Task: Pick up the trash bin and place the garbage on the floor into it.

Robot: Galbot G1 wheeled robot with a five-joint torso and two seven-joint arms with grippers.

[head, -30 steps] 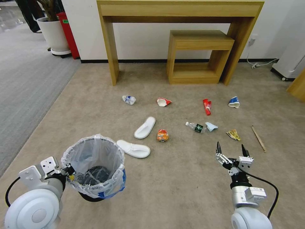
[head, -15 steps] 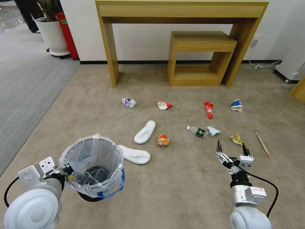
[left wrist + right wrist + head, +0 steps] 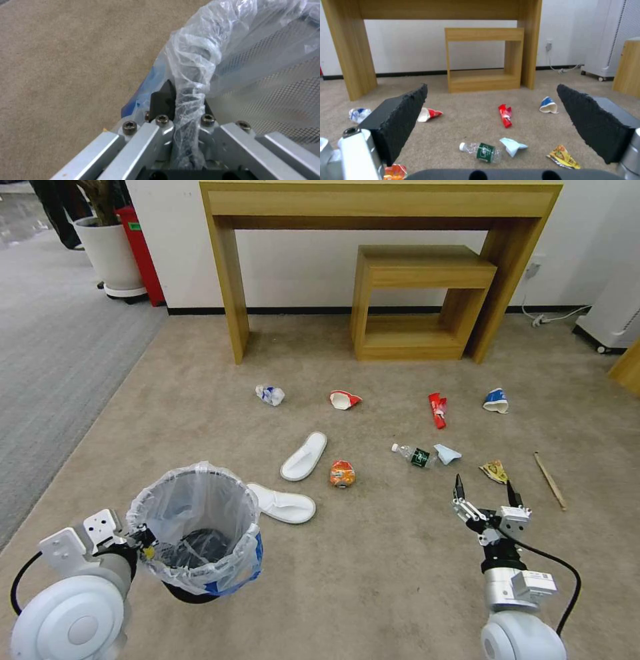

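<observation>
Carpeted floor (image 3: 373,580) — left tool (image 3: 180,100) clamps the trash bin (image 3: 193,527) rim; right tool (image 3: 485,493) gapes wide above garbage (image 3: 481,151).

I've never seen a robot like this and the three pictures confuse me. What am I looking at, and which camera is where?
It is a wheeled robot with two arms. The wide picture comes from its head, looking down at beige carpet. The other two come from cameras on its wrists.

The left pincer is shut on the rim of a small round bin lined with a crinkly white plastic bag. The right pincer hangs open above the floor, holding nothing.

Litter lies ahead: a small clear bottle with a green label, a red wrapper, a yellow wrapper, crushed paper cups and two white slippers.
</observation>
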